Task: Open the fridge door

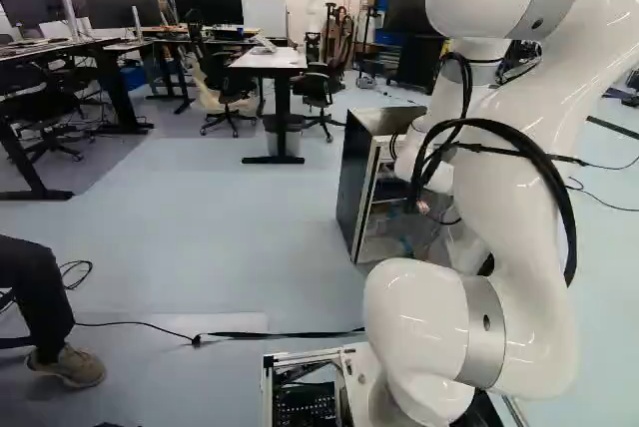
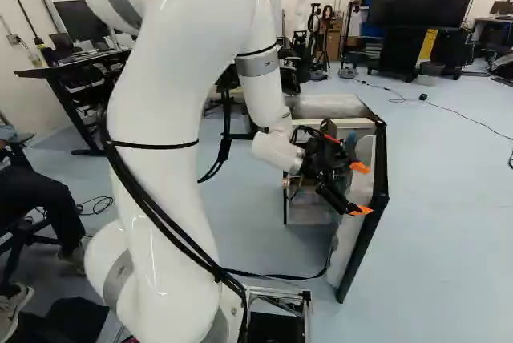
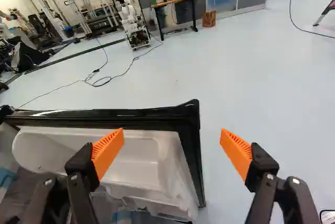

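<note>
fridge door points out toward the arm, long axis upright, the pincer released.

Glossy white, rounded arm with grey bands and black cables; black end effector with ribbed orange pads, silver screws.

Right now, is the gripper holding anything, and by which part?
Nothing held. The gripper is open, fingers wide apart; the edge of the fridge door shows between them, ungripped.
</note>
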